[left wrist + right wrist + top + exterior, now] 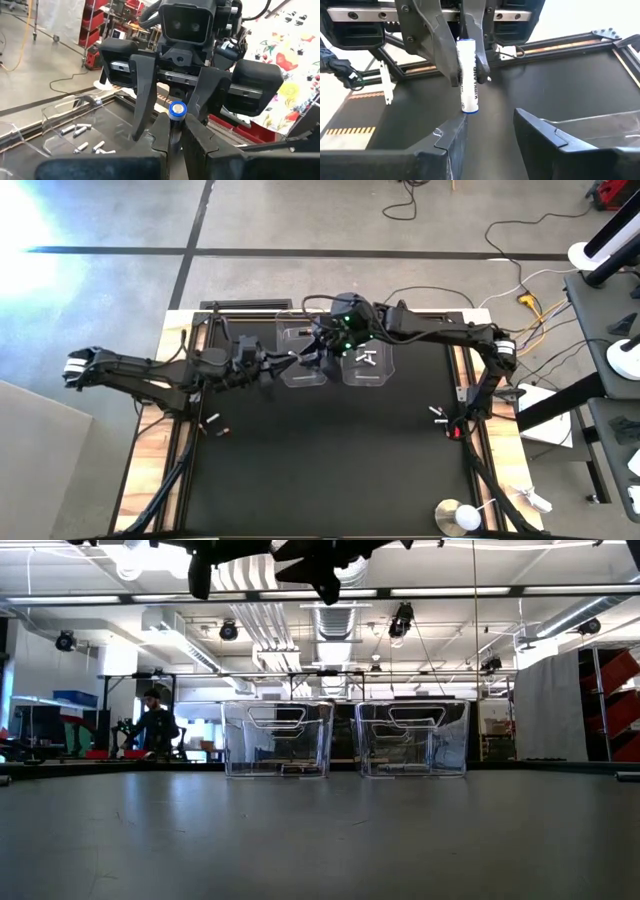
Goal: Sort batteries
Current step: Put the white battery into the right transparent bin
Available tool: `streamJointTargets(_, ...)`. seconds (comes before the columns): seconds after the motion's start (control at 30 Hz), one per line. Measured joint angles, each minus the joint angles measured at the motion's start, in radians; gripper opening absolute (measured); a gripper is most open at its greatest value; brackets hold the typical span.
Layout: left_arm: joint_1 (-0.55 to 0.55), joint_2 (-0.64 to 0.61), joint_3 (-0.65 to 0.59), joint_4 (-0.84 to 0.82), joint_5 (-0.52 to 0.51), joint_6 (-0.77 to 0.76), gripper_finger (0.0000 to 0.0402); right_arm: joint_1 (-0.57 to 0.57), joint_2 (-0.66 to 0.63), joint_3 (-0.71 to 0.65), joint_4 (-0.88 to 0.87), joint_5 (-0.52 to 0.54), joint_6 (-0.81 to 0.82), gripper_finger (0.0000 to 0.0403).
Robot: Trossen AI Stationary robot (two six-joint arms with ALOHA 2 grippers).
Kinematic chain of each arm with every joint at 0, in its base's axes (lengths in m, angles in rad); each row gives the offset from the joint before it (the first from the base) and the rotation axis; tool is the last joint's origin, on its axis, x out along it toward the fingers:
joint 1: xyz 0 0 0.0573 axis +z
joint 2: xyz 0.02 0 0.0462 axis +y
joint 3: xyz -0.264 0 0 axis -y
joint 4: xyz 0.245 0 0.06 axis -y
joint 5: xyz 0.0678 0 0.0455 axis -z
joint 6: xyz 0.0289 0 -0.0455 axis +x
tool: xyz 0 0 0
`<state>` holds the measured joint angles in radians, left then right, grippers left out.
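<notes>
My left gripper (175, 122) is shut on a white battery (467, 75), held high over the left clear tub (300, 365). My right gripper (490, 130) faces it from the table's right, open, one finger on each side of the battery's blue-ringed free end (176, 110); I cannot tell whether a finger touches it. In the high view the two grippers meet over the tubs (310, 352). The right tub (385, 370) holds several white batteries (368, 360). Loose batteries lie on the black mat at the left (215, 425) and at the right (438, 413). My left gripper pinches the battery's body (465, 60) between its two fingers. The fingers come about level from the table's left and lie along the battery. Its free end (470, 105) sticks out past the fingertips (454, 80) toward the right gripper. The battery is clear of the table and tubs.
The two tubs (278, 738) (412, 738) stand side by side at the mat's far middle. A white round object (460, 515) sits at the near right corner. Wooden strips (150, 470) border the mat. A person (155, 725) is far back in the room.
</notes>
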<state>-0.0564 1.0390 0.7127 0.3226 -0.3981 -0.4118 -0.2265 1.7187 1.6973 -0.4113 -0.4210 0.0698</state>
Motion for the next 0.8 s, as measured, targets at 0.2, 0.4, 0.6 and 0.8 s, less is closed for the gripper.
streamJointTargets(0.2,0.000,0.030,0.015,0.019,-0.009,0.016,0.0010,0.000,0.001,0.011,-0.017,-0.002,0.005,0.0130)
streamJointTargets(0.4,0.000,0.033,0.014,0.025,-0.019,0.041,0.0010,0.002,0.001,0.004,-0.028,0.000,0.017,0.0109)
streamJointTargets(0.6,0.000,0.033,0.013,0.029,-0.026,0.040,0.0010,0.002,0.000,0.013,-0.038,-0.020,0.017,0.0109)
streamJointTargets(0.8,0.000,0.034,0.013,0.025,-0.031,0.041,0.0010,0.007,0.000,0.013,-0.047,-0.032,0.003,0.0134)
